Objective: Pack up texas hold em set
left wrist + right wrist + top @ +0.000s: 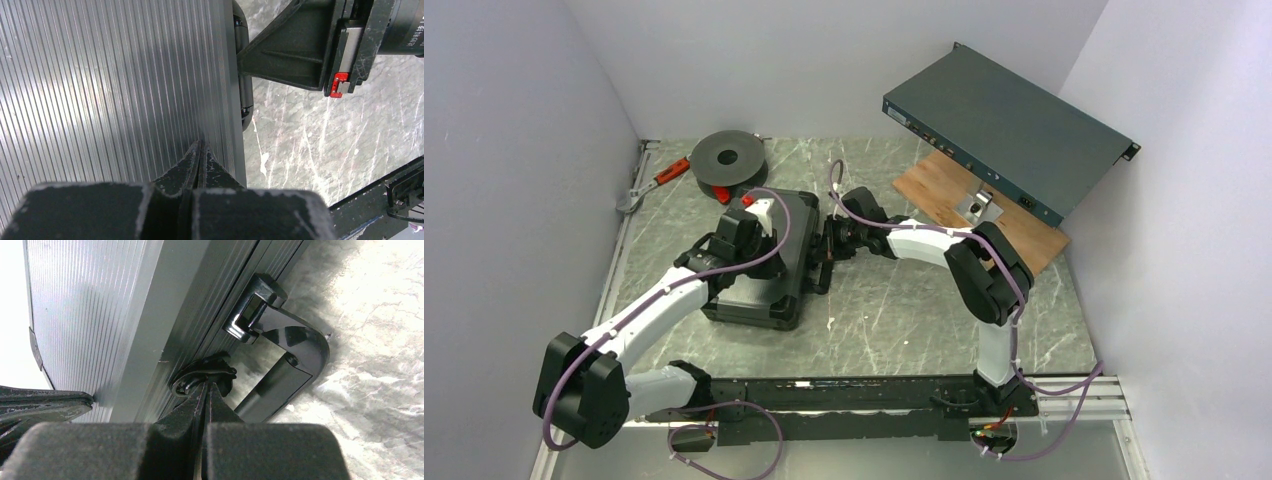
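Closing the latches looks to me like the step in hand, since the briefcase lies flat with its lid down on the marbled table, left of centre. To do it well, I would press straight down with the left gripper, whose tips sit on the lid close to its right edge, so the seam closes evenly. I would then nudge with the right gripper squarely against the right edge, taking care not to slip under the handle.

Both pairs of fingers are pinched fully together and hold nothing. The right tips sit at the seam, against a small black fitting just beside the handle's mount.

The case looks hard. Its lid shows fine parallel ribs with a silvery sheen in the wrist views, and the handle is glossy black. No chips or cards are visible, so I judge them to be inside.
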Motion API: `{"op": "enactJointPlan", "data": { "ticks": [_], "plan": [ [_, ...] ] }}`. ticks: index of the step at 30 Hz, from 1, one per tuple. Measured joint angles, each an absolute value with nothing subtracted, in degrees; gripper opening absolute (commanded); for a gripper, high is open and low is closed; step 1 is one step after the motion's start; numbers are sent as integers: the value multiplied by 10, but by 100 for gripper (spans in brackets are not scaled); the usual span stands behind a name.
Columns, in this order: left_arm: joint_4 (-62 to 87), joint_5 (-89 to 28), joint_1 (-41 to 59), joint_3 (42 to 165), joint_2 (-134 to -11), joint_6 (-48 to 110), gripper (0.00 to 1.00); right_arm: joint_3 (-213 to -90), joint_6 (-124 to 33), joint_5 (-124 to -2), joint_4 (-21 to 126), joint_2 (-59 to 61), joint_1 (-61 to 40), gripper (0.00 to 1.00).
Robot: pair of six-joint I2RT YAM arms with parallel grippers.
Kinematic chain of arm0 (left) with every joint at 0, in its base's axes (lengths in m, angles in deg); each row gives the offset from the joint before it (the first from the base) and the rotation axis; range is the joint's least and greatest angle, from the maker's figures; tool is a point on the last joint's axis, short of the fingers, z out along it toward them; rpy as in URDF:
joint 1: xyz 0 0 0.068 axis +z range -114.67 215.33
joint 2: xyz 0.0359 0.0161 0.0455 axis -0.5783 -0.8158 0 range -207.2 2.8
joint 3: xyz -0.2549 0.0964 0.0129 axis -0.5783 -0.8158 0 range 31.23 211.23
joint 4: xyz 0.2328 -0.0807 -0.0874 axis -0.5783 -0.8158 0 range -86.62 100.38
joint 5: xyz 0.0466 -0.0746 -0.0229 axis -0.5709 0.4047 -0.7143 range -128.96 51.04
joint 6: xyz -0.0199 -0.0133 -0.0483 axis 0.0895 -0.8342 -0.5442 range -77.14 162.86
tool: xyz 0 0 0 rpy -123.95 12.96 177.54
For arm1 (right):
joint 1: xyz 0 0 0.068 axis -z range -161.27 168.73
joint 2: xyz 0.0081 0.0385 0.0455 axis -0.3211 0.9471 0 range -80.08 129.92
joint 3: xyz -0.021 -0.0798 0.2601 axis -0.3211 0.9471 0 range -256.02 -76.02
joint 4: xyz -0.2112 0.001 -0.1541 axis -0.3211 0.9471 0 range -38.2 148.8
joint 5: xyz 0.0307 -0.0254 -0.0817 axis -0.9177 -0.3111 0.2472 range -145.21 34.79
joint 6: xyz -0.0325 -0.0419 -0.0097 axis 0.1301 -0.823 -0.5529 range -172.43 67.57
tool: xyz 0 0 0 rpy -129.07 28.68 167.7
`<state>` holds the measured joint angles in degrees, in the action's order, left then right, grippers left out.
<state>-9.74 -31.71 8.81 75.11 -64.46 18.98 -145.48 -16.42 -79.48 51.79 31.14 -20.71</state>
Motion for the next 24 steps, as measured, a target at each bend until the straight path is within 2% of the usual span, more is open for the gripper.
{"op": "enactJointPlan", "data": {
  "ticks": [24],
  "plan": [
    [-93,-320,78,751,-645,185,0,-1412,-158,-793,476,310,-240,0]
  ]
}}
